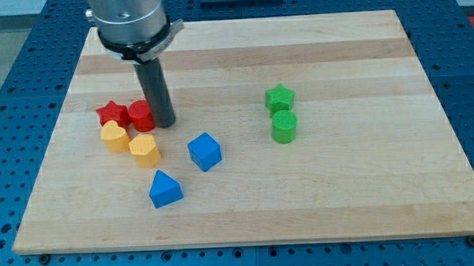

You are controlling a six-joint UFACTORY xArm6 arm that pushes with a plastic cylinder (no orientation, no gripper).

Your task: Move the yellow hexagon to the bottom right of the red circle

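Observation:
The yellow hexagon (145, 150) lies on the wooden board (349, 184) at the view's left, just below the red circle (140, 115) and close to touching it. My tip (164, 123) stands right beside the red circle on its right, above and to the right of the yellow hexagon. A red star (111, 114) sits against the red circle's left. A yellow heart-shaped block (115, 136) lies left of the hexagon, below the red star.
A blue cube (204, 151) lies right of the hexagon and a blue triangle (165, 188) below it. A green star (280, 97) and a green circle (283, 125) sit together at the middle right.

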